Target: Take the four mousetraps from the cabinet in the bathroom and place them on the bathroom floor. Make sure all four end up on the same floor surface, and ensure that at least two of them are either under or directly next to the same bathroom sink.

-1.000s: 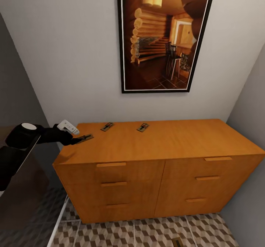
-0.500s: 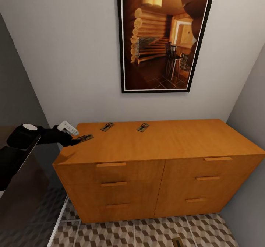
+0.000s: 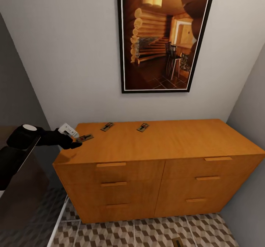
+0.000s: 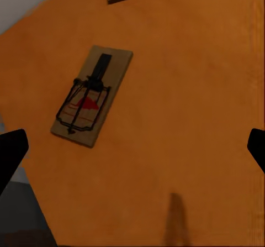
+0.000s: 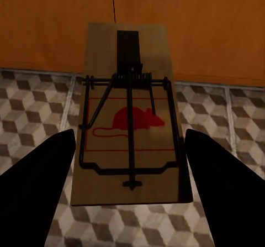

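Wooden cabinet (image 3: pixel 162 147) top w/ 3 mousetraps (image 3: pixel 85 138), drawers closed.

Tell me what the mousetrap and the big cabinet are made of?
The mousetrap looks like a flat pale wooden board, matte, with faint grain, a dark metal wire spring and bar on top, and a printed red mouse. The cabinet looks like smooth orange-brown wood with a soft sheen; since this is a render, it could equally be veneer.
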Robot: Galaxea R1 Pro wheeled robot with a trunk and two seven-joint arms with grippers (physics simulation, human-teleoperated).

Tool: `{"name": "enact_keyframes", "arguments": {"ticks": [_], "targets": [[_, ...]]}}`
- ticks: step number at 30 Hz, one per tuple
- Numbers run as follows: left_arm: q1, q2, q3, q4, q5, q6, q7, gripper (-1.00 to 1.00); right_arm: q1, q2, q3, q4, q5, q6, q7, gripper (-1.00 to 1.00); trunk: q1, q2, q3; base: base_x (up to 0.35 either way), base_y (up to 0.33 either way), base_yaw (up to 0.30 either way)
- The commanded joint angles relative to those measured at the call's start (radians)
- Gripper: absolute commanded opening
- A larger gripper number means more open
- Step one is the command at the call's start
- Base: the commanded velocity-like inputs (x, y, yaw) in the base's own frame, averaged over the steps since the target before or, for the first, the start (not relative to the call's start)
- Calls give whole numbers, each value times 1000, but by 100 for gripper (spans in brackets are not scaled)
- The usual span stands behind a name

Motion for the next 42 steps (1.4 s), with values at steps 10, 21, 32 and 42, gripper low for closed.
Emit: {"name": "enact_keyframes", "arguments": {"ticks": [10, 21, 32, 42], "targets": [[-1, 1, 6, 63, -14, -151, -190, 100, 0, 0, 1, 1, 4, -2, 0, -100, 0, -1, -1, 0, 0, 0], [-1, 2, 6, 72, -15, -163, -202, 100, -1, 0, 1, 1, 4, -2, 0, -100, 0, -1, -1, 33, 21, 0], [-1, 1, 5, 86, -15, -165, -202, 100, 0, 0, 1, 1, 4, -3, 0, -100, 0, -1, -1, 173, 123, 0], [-1, 1, 4, 103, -16, -165, -202, 100, 0, 0, 2, 1, 4, -3, 1, -100, 0, -1, -6, 16, 10, 0]]}}
